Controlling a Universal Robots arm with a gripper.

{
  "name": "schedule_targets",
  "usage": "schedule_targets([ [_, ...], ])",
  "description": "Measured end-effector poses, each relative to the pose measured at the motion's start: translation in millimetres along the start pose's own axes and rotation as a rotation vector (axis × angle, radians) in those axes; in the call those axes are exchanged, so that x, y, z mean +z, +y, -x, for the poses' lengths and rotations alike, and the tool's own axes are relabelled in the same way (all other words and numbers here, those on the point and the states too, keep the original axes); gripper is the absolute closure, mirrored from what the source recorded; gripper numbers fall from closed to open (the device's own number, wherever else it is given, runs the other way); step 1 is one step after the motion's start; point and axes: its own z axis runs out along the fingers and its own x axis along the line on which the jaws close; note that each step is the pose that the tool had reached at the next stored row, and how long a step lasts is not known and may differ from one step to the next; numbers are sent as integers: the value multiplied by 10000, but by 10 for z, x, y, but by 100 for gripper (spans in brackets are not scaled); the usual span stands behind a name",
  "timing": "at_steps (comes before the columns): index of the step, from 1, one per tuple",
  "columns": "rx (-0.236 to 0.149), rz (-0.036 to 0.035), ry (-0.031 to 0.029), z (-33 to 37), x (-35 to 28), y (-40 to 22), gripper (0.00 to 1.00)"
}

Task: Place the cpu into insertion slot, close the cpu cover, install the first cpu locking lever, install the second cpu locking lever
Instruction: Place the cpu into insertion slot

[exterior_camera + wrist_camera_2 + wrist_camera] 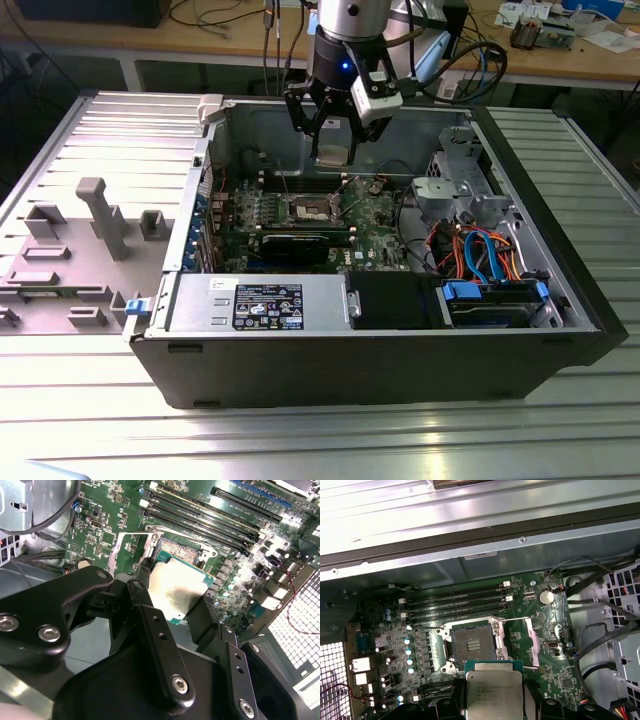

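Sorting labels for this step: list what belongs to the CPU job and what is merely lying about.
Job: gripper holding the cpu; insertion slot, uncovered; cpu cover, swung open.
Lying about: memory slots; coin battery; power supply.

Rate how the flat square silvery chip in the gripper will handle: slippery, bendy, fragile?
The flat square silvery-tan cpu chip looks rigid: a raised metal lid, so probably no flex. Its smooth face and thin edges, pinched by the black gripper, could slip. Likely light; the thin green border seems the fragile part.
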Motion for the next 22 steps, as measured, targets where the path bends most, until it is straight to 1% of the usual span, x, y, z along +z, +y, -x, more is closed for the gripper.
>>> schedule_targets([
  [5,213,8,-7,0,1,0,45],
  [22,385,11,-13,0,2,0,45],
])
